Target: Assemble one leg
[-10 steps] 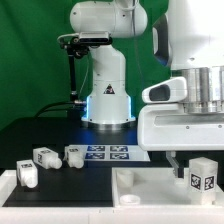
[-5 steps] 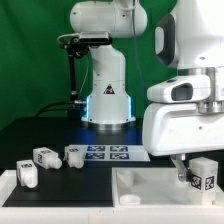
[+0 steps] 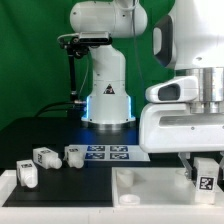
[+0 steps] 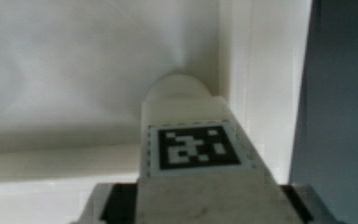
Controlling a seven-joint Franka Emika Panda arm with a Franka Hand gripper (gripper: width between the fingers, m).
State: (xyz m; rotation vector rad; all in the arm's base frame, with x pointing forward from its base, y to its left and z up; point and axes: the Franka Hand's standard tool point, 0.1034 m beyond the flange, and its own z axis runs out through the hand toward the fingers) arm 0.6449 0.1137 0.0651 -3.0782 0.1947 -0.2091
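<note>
My gripper is shut on a small white leg with a black-and-white tag and holds it upright at the exterior view's right, over the large flat white panel. In the wrist view the leg fills the middle, its tag facing the camera, its sides between my dark fingers. Three more legs lie on the black table at the exterior view's left: one, one and one.
The marker board lies flat on the table in front of the robot base. A white ledge runs along the front edge. The panel has a raised rim and a round socket.
The gripper has turned slightly and closed on the leg, staying in place over the panel. The loose legs have not moved.
</note>
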